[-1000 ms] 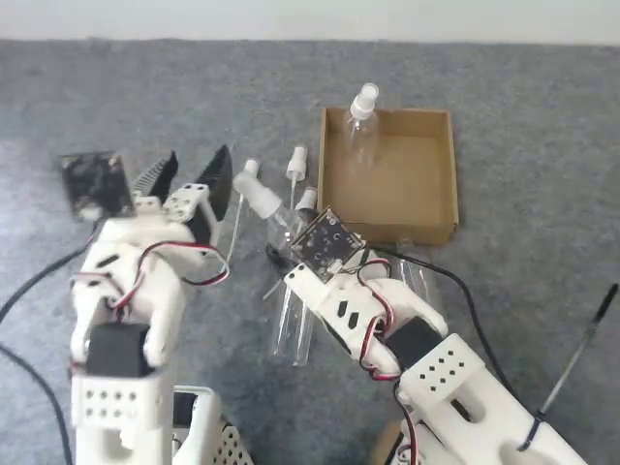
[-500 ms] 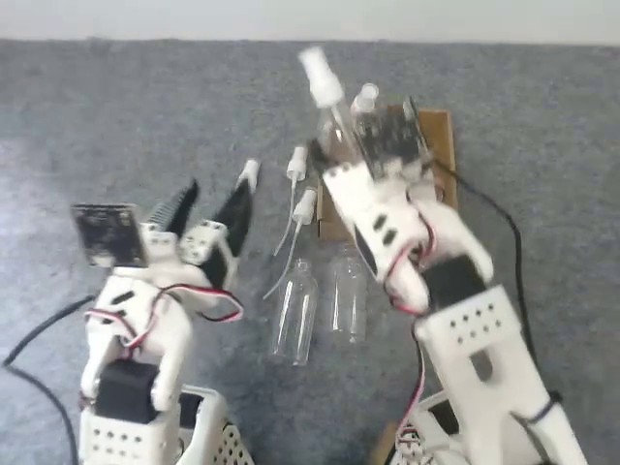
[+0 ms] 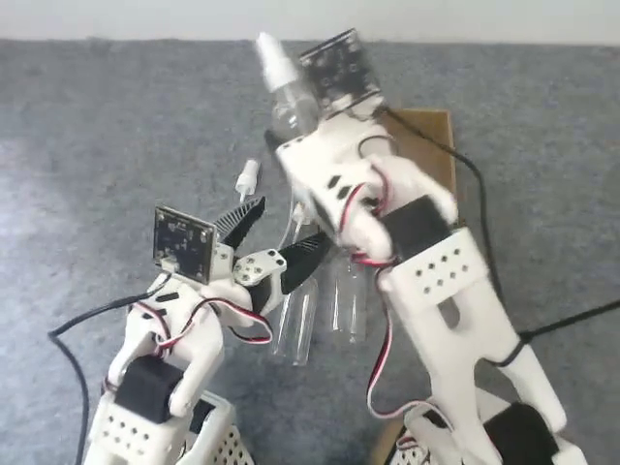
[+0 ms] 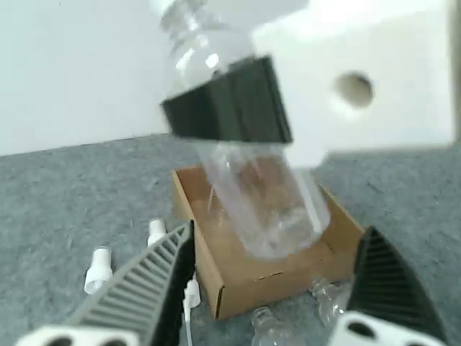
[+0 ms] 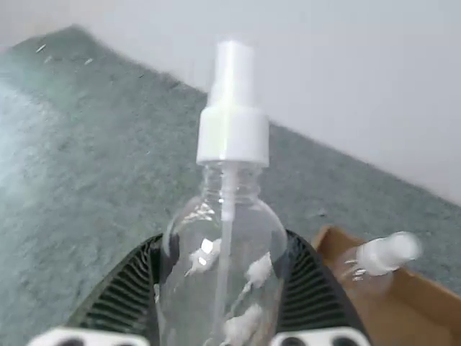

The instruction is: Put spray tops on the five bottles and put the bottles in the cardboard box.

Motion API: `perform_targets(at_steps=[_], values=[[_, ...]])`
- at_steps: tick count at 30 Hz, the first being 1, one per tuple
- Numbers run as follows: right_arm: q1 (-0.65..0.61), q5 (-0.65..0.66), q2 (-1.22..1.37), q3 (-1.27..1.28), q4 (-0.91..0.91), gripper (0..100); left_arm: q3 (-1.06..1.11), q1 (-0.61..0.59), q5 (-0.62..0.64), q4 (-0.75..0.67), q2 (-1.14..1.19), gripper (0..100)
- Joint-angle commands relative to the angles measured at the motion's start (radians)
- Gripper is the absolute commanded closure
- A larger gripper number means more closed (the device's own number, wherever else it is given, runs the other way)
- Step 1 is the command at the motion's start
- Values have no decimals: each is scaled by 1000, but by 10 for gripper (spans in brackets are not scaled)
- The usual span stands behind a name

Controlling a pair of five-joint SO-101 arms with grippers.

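My right gripper is raised above the carpet and shut on a clear bottle fitted with a white spray top. That bottle hangs in front of the left wrist camera, to the left of the cardboard box. My left gripper stands open and empty well above the carpet, near two capless bottles lying on it. Another capped bottle is in the box. Loose spray tops lie beside the box, one of them left of the raised arm.
Grey carpet covers the whole work area, with open room at the left and the far right. The right arm's body hides most of the box in the high view. A white wall runs along the back.
The right arm lifted the capped bottle off the carpet, up by the box, then swung it left. The left arm moved right, toward the lying bottles, its gripper still open.
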Motion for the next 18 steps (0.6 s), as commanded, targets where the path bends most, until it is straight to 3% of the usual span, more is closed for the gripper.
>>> perform_targets(at_steps=[1,13,18], values=[[-56,-5,-58,-64,74,992,31,-61,-12,-117,-9,667],[-56,74,-226,-63,220,992,44,-100,-12,-147,-9,667],[47,74,-219,-66,209,992,44,-100,-12,-146,-9,667]])
